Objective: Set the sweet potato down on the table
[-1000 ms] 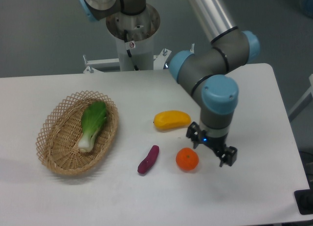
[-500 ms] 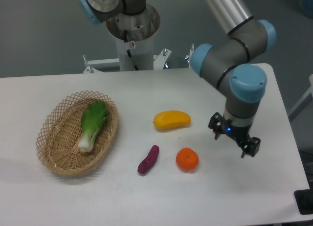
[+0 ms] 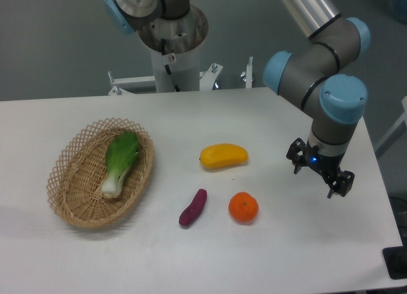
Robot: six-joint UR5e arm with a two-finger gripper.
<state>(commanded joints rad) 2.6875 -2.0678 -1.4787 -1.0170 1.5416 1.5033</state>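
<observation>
The sweet potato (image 3: 193,207) lies flat on the bare white table (image 3: 76,256), a little toward the front edge and near the middle of its width, with one tapered end pointing back and to the right. Nothing holds it or touches it. Since the task only asks for it to rest on the tabletop, I judge that part done: it sits outside the basket and lies stable on its long side, unlikely to roll.

Just to its right, apart from it, sits a round orange (image 3: 243,207), and behind both, toward the centre of the table, a yellow oblong fruit (image 3: 223,156). The three are loosely grouped but none touch. Over by the left edge an oval wicker basket (image 3: 100,172) holds a bok choy (image 3: 120,161), its leafy end toward the back and its white stem toward the front.

The gripper (image 3: 320,175) hangs near the right edge of the table, well apart from the sweet potato and to the right of the orange. Its two fingers stand apart with nothing between them, so it carries no load. It seems to hover above the surface rather than rest on it, though the height is hard to judge from this angle. That position, away from all the produce, reads to me as an arm clear of the work.
</observation>
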